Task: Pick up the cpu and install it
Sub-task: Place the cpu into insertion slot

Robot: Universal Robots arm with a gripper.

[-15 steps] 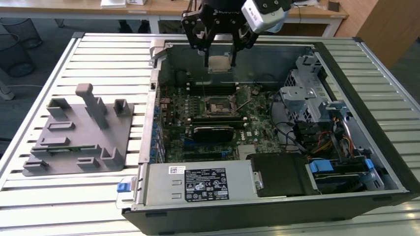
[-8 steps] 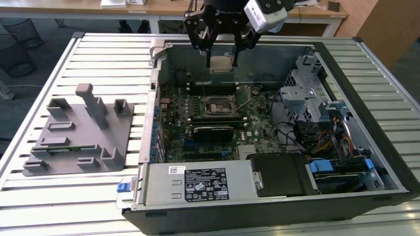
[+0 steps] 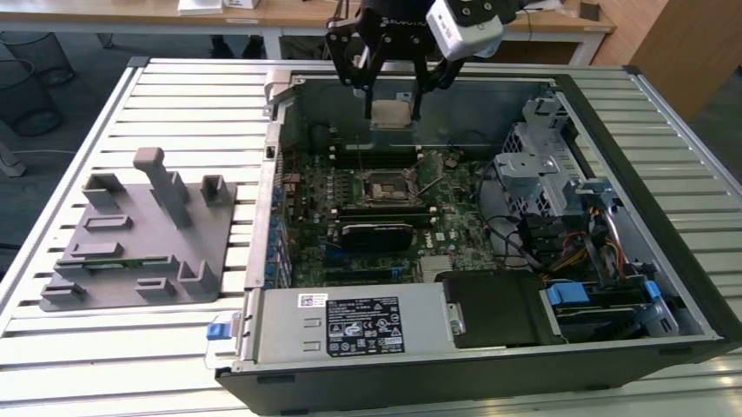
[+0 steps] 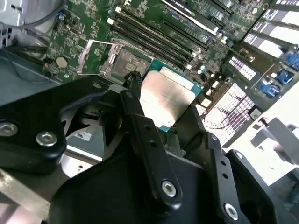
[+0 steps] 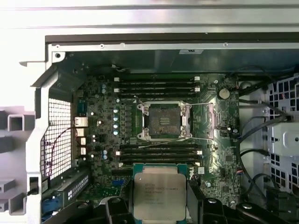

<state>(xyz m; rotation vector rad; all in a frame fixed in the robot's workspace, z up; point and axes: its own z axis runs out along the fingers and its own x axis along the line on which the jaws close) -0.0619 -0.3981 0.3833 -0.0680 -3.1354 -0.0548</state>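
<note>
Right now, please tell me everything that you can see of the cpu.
The cpu is a flat square chip: a silvery-grey metal top with faint print on a thin green rim. It looks whole. The gripper holds it about level in the air, its black fingers pressing two opposite edges. It hangs above the motherboard, to one side of the empty socket, not yet in it.

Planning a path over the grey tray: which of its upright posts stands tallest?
The central post at the grey tray's far end in the exterior view, flanked by two shorter blocks; every other post is clearly lower.
</note>
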